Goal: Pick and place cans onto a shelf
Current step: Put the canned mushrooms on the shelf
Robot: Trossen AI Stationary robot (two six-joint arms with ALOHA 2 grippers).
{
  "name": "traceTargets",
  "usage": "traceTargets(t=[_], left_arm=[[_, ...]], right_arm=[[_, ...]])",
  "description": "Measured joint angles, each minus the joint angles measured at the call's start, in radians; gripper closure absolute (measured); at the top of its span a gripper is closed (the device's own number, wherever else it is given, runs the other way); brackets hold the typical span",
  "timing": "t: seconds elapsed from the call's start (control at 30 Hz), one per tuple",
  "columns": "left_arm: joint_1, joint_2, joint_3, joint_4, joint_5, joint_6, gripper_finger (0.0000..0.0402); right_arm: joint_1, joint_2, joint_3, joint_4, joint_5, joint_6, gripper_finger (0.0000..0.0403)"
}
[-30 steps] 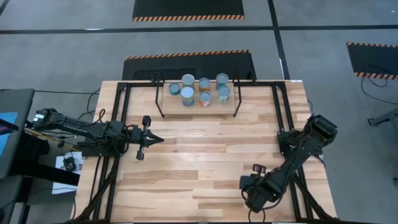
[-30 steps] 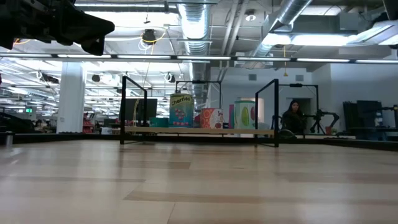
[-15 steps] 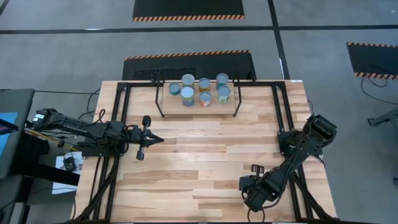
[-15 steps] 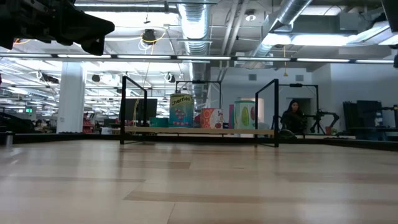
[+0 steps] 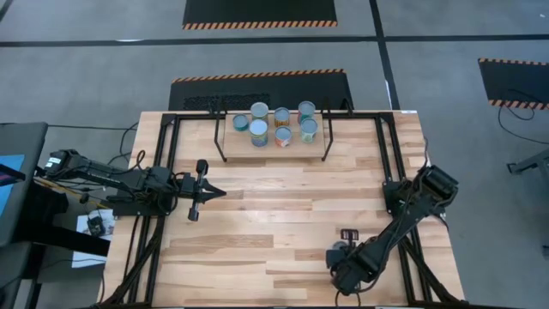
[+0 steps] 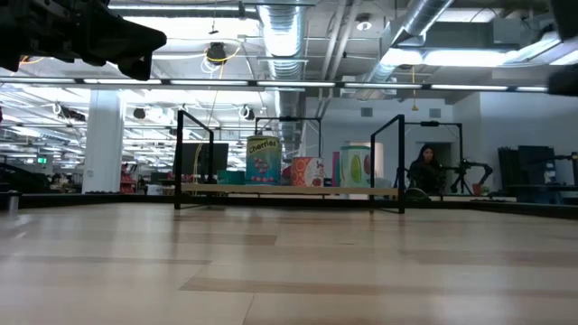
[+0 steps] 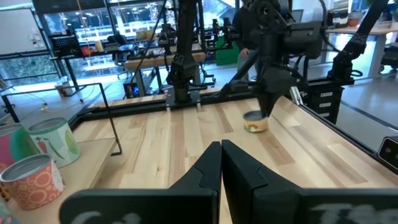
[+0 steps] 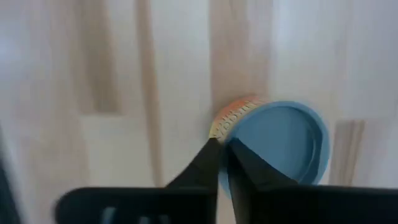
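A small can with a blue top and an orange label stands upright on the table near its front right; it also shows in the left wrist view. My right gripper points straight down at the can's edge and is closing on it. Several more cans stand upright on the shelf at the table's far middle. My left gripper waits at the left, level above the table, shut and holding nothing. My right gripper comes from above, pointing down, and is closing to pinch the can's top rim between its two fingers. One finger stands over the lid and the other outside the wall. The can stands upright with its base on the table.
The shelf's black legs and a black frame stand on the far half of the table. In the low view the shelf's cans show at the middle, and a person sits in the room beyond.
My right gripper has sunk a little, drifted slightly toward the table's left edge, rolled about its own axis, and closed its fingers from about half open to nearly shut on the can. The can has stayed where it was.
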Motion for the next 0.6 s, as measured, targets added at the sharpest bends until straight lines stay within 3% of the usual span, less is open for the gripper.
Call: traceTargets(t=[0.1, 0.23, 0.43, 0.6], left_arm=[[0.000, 0.000, 0.000, 0.000, 0.000, 0.000, 0.0400], [0.000, 0.000, 0.000, 0.003, 0.000, 0.000, 0.0400], [0.000, 0.000, 0.000, 0.008, 0.000, 0.000, 0.0400], [0.000, 0.000, 0.000, 0.008, 0.000, 0.006, 0.0400]], right_arm=[[-0.031, -0.002, 0.044, -0.006, 0.003, -0.063, 0.0389], [-0.125, -0.003, 0.094, 0.017, 0.022, -0.208, 0.0381], [-0.327, 0.001, 0.140, 0.251, 0.047, -0.557, 0.0395], [-0.482, 0.087, 0.240, 0.329, 0.015, -0.786, 0.0389]])
